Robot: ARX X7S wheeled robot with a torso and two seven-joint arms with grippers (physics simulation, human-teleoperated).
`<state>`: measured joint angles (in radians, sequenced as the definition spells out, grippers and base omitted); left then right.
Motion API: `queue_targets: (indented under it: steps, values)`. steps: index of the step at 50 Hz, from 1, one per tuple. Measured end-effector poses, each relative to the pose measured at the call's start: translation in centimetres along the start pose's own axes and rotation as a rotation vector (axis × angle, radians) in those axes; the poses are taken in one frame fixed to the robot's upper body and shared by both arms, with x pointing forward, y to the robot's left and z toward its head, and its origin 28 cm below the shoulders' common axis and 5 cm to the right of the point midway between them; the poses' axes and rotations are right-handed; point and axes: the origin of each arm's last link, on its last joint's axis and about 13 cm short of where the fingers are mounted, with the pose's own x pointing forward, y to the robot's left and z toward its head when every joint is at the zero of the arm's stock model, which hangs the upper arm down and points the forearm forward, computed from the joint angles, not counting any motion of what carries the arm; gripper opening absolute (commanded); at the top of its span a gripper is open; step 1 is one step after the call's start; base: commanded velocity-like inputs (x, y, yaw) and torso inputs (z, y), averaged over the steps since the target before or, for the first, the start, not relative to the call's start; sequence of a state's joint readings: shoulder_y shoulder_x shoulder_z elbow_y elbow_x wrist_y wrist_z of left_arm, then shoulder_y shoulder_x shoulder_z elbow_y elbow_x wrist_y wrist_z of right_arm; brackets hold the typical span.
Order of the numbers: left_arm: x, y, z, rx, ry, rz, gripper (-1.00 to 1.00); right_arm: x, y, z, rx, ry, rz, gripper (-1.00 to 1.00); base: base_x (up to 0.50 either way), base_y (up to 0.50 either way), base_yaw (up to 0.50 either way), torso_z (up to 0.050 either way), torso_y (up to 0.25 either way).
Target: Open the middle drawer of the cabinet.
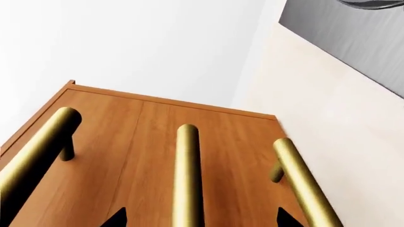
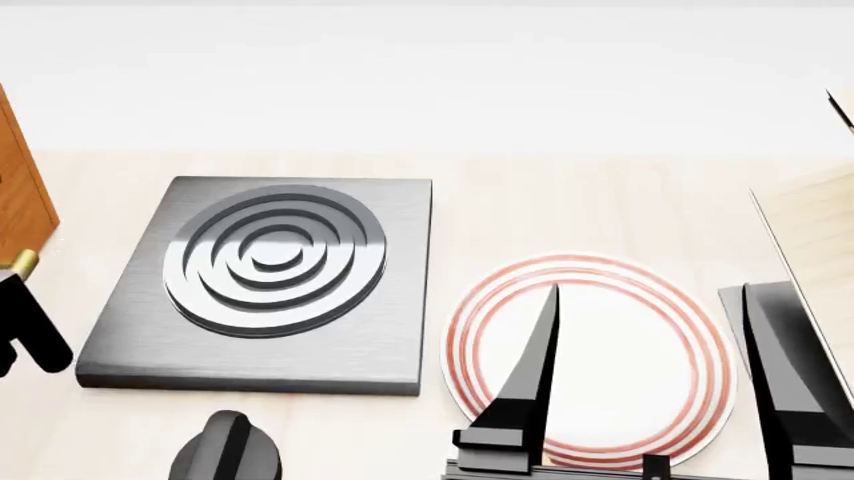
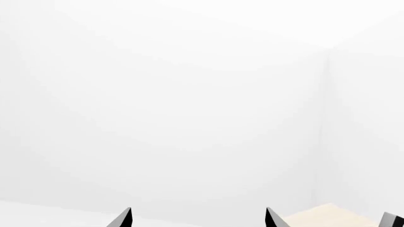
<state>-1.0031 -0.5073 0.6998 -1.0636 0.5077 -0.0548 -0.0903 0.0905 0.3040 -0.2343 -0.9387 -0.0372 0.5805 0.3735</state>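
The cabinet [image 1: 94,123] fills the left wrist view as an orange-brown wood front with three brass bar handles. The middle drawer [image 1: 218,156] carries the centre handle [image 1: 187,165]. My left gripper [image 1: 200,218] is open, and its two black fingertips [image 1: 118,218] straddle that centre handle without closing on it. In the head view only the cabinet's edge [image 2: 20,190] and one brass handle end [image 2: 20,263] show at the far left. My right gripper [image 2: 651,292] hangs open over the plate; in its own wrist view the right gripper [image 3: 197,218] faces a bare white wall.
A grey stove plate [image 2: 267,275] with concentric rings lies on the pale counter [image 2: 561,210]. A white plate with red rings [image 2: 587,350] sits to its right. A black knob [image 2: 227,450] is near the front edge. A pale wooden rack [image 2: 817,230] stands at the far right.
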Motion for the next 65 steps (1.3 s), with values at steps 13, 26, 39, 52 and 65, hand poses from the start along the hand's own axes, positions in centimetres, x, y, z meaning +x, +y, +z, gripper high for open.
queue_targets:
  steps: [13,26,39,52,65]
  values:
    - [0.2,0.1,-0.5,-0.006,0.038,0.011,1.0,0.0,0.0,0.0,-0.002,-0.002,0.0,1.0,0.0,0.0,0.0,-0.002,0.0]
    - [0.4,0.0,-0.8,-0.003,0.059,0.014,1.0,0.0,0.0,0.0,-0.004,-0.004,0.0,1.0,0.0,0.0,0.0,-0.001,0.0]
    - [0.3,-0.1,-1.1,0.004,0.083,0.014,1.0,0.0,0.0,0.0,-0.005,-0.006,-0.001,1.0,0.0,0.0,0.0,-0.001,0.0]
    - [0.2,-0.2,-1.2,0.011,0.098,0.018,1.0,0.0,0.1,0.0,-0.008,-0.009,0.0,1.0,0.0,0.0,0.0,-0.002,0.0]
    - [0.3,-0.2,-1.1,0.011,0.105,0.022,1.0,0.0,0.1,-0.1,-0.009,-0.011,0.001,1.0,0.0,0.0,0.0,-0.001,0.0]
